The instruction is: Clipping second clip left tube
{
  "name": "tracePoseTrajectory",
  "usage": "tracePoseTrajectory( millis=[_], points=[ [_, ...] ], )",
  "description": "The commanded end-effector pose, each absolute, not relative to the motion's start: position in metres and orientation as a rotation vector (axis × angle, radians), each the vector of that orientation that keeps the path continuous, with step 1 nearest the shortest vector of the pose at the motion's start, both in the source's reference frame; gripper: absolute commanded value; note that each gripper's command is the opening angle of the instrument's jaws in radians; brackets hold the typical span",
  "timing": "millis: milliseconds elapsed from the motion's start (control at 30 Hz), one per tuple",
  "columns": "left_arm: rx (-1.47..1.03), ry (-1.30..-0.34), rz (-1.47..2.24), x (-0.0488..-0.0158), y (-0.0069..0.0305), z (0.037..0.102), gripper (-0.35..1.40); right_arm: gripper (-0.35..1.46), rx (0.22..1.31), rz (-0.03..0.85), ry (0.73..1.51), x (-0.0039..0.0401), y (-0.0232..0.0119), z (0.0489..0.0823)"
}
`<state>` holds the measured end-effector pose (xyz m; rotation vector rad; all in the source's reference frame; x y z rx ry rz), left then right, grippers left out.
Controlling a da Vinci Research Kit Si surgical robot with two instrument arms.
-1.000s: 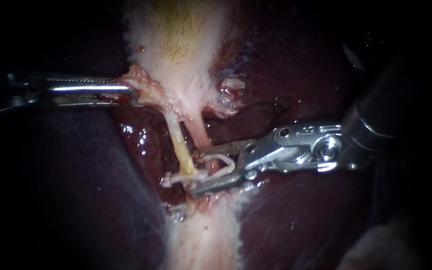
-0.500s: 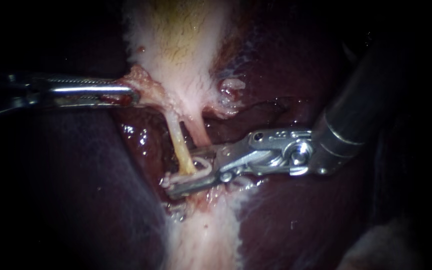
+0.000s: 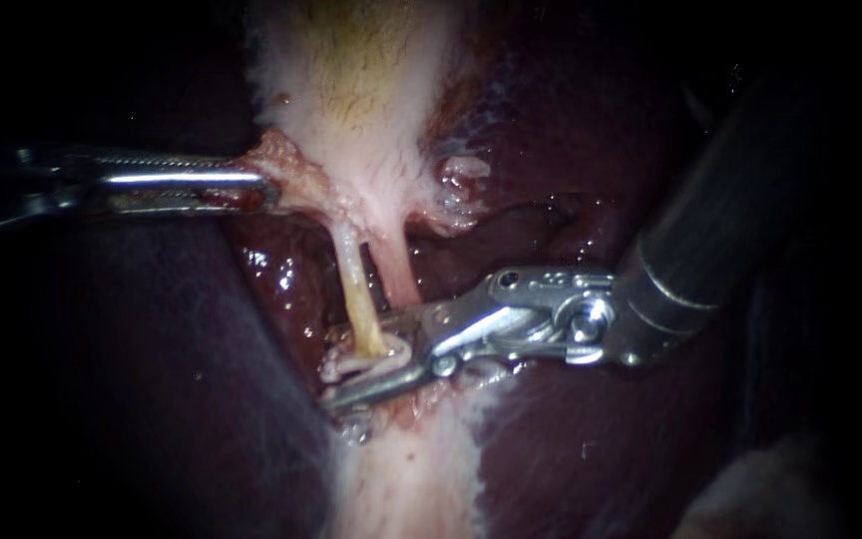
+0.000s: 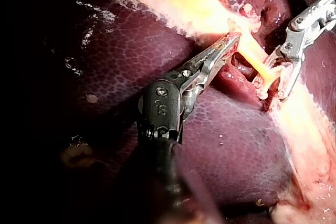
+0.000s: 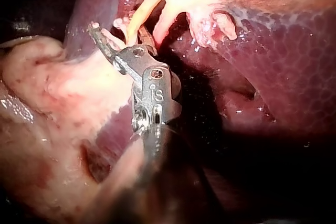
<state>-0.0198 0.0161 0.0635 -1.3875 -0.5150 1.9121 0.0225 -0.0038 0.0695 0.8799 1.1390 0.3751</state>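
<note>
The jaws of your right instrument point(image 3: 356, 361) hold the white clip point(image 3: 396, 349) astride the lower end of the yellow left tube point(image 3: 356, 289). Close them squarely, on this tube alone, while your left instrument point(image 3: 266, 188), clamped on the gallbladder point(image 3: 351, 80), gives steady tension.

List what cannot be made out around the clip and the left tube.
Endoscope view: whether the clip fully encircles the left tube; the right instrument covers it.
Right wrist view: the tube's lower end, behind that instrument.
Endoscope view: shaft of the left instrument, lost in darkness.
</note>
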Motion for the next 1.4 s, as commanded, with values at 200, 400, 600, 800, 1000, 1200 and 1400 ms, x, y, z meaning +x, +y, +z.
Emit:
tracePoseTrajectory(
  millis=[200, 400, 600, 800, 1000, 1200, 1400],
  points=[
    [-1.388, -0.516, 1.912, -0.0198, 0.0161, 0.0636, -0.35, 0.48, 0.900, 0.384, 1.192, 0.0228, -0.0041, 0.0673],
    [-1.388, -0.516, 1.912, -0.0198, 0.0161, 0.0636, -0.35, 0.48, 0.942, 0.362, 1.219, 0.0232, -0.0050, 0.0652],
    [-1.388, -0.516, 1.912, -0.0197, 0.0161, 0.0637, -0.35, 0.46, 0.994, 0.317, 1.232, 0.0236, -0.0059, 0.0639],
    [-1.388, -0.516, 1.912, -0.0197, 0.0161, 0.0637, -0.35, 0.35, 1.002, 0.294, 1.234, 0.0234, -0.0059, 0.0638],
    [-1.388, -0.516, 1.912, -0.0197, 0.0161, 0.0637, -0.35, 0.09, 0.998, 0.308, 1.237, 0.0230, -0.0050, 0.0634],
    [-1.388, -0.516, 1.912, -0.0197, 0.0162, 0.0637, -0.35, -0.04, 0.999, 0.309, 1.237, 0.0228, -0.0048, 0.0633],
    [-1.388, -0.516, 1.912, -0.0197, 0.0162, 0.0637, -0.35, -0.35, 0.999, 0.309, 1.237, 0.0222, -0.0047, 0.0634]
  ],
)
